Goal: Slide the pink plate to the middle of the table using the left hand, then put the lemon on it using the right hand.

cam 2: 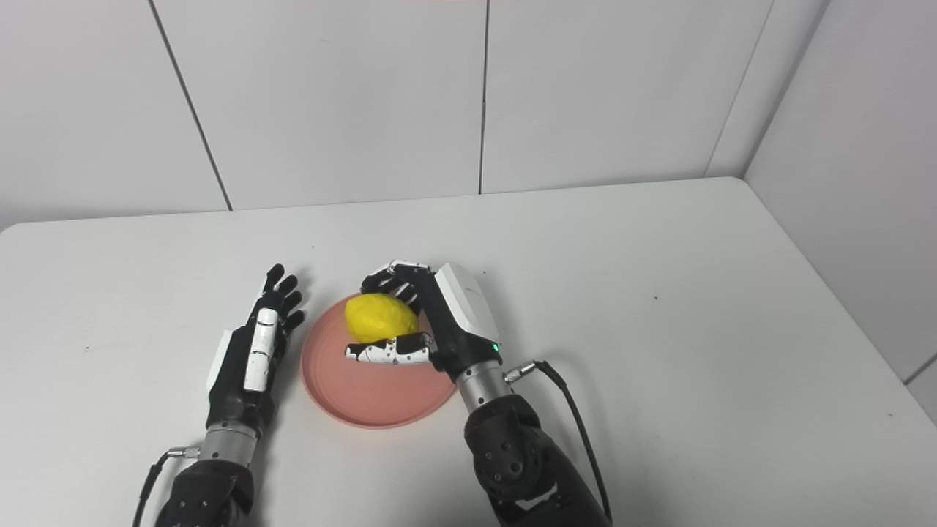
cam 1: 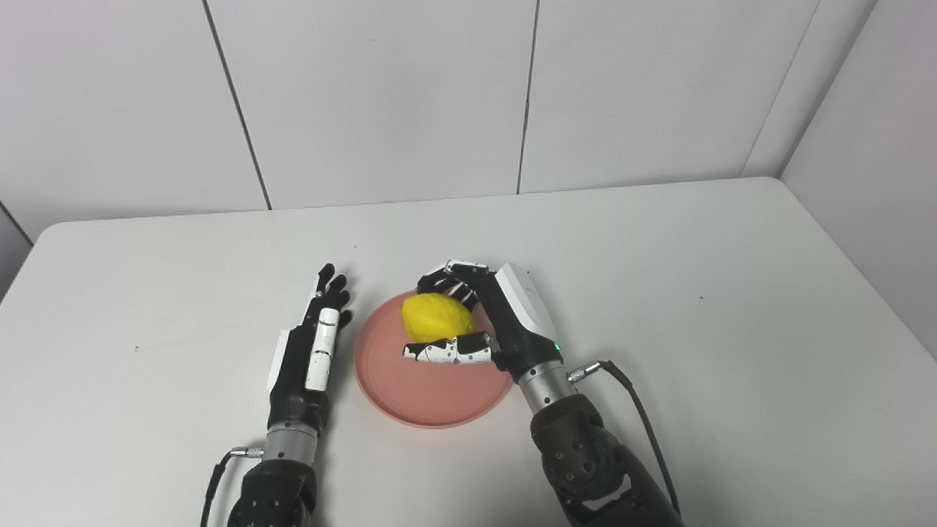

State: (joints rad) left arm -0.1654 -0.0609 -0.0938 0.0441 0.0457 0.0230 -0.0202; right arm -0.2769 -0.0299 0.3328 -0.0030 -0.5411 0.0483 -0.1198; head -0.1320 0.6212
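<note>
White panels back the table. Toward its near edge, the left hand is held on its side, fingers straight, holding nothing, just left of the pink plate. Over the plate's far part, the right hand grips the lemon.

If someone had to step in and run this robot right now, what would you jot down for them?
Left hand: open, fingers straight, held on its side just left of the pink plate, not touching it as far as I can see.
Right hand: shut on the lemon, fingers and thumb wrapped around it, over the far part of the plate.
Done: the plate sits near the middle of the table.
Left: whether the lemon already rests on the plate or hangs just above it cannot be told; set it down if needed, open the right hand and draw it away.
</note>
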